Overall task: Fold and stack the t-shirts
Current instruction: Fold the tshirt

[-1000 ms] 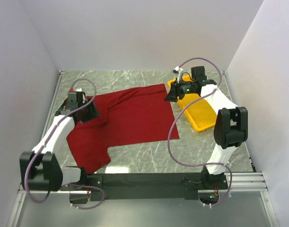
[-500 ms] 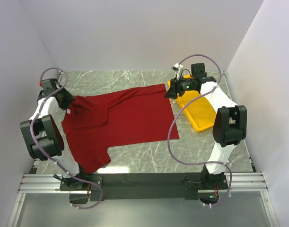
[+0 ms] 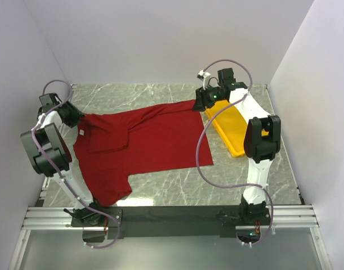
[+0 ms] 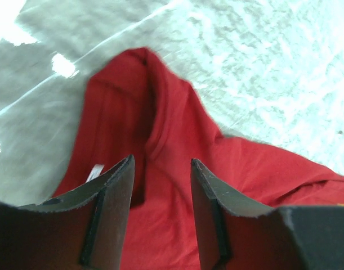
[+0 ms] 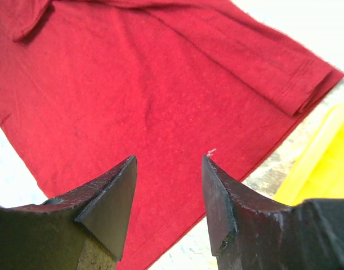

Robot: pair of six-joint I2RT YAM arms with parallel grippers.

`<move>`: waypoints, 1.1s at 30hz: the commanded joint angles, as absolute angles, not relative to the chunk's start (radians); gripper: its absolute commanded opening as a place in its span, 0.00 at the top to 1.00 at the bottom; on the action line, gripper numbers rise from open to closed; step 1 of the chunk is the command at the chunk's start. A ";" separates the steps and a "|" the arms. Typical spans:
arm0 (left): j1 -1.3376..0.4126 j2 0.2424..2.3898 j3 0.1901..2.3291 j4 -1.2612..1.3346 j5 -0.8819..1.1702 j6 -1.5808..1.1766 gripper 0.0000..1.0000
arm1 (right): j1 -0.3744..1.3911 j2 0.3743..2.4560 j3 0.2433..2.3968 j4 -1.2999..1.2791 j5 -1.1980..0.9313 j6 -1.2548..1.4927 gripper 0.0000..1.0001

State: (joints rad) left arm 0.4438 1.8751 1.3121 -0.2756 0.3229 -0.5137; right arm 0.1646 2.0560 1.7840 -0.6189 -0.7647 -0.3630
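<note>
A red t-shirt (image 3: 143, 140) lies spread on the marble table, one sleeve at the front left, its hem at the right. My left gripper (image 3: 76, 116) is open at the shirt's far-left end, over the collar; in the left wrist view (image 4: 160, 160) red cloth (image 4: 177, 146) shows between the fingers. My right gripper (image 3: 199, 104) is open above the shirt's far-right corner; in the right wrist view (image 5: 169, 160) it hangs over the cloth (image 5: 132, 84) near the hem edge. Neither holds anything.
A yellow tray (image 3: 232, 126) lies on the table to the right of the shirt, under my right arm; its edge shows in the right wrist view (image 5: 324, 163). White walls close in the table on three sides.
My left arm swung from the shirt's middle left out to the far-left corner. My right gripper moved left and back to the shirt's far-right corner.
</note>
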 commanded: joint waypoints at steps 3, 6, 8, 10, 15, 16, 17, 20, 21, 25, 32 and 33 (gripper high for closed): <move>0.439 1.977 1.434 -0.253 0.451 -0.503 0.52 | 0.176 2.059 1.830 -0.653 -0.746 -0.356 0.43; 0.439 2.020 1.474 -0.265 0.449 -0.503 0.53 | 0.176 2.049 1.812 -0.652 -0.746 -0.356 0.43; 0.440 2.036 1.491 -0.281 0.451 -0.502 0.54 | 0.176 2.045 1.802 -0.650 -0.744 -0.353 0.43; 0.440 2.055 1.515 -0.302 0.448 -0.500 0.56 | 0.178 2.042 1.796 -0.649 -0.744 -0.353 0.43; 0.440 2.094 1.545 -0.321 0.456 -0.492 0.69 | 0.176 2.042 1.802 -0.649 -0.747 -0.345 0.43; 0.439 2.100 1.551 -0.322 0.457 -0.492 0.72 | 0.178 2.043 1.807 -0.652 -0.746 -0.345 0.43; 0.439 2.111 1.555 -0.324 0.462 -0.491 0.75 | 0.176 2.043 1.812 -0.652 -0.747 -0.344 0.43; 0.439 2.132 1.581 -0.327 0.466 -0.486 0.81 | 0.178 2.042 1.816 -0.655 -0.749 -0.341 0.43; 0.440 2.137 1.588 -0.325 0.469 -0.483 0.85 | 0.176 2.042 1.815 -0.655 -0.749 -0.339 0.43; 0.440 2.140 1.609 -0.310 0.437 -0.471 0.99 | 0.176 2.036 1.816 -0.655 -0.747 -0.337 0.43; 0.440 2.174 1.707 -0.272 0.368 -0.462 0.99 | 0.176 2.036 1.812 -0.661 -0.744 -0.344 0.43; 0.440 2.178 1.718 -0.268 0.354 -0.462 0.99 | 0.178 2.037 1.813 -0.663 -0.742 -0.344 0.43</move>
State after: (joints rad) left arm 0.4408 2.1639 1.6482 -0.3172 0.3958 -0.4828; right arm 0.1734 2.0670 1.7885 -0.6533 -0.7464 -0.3481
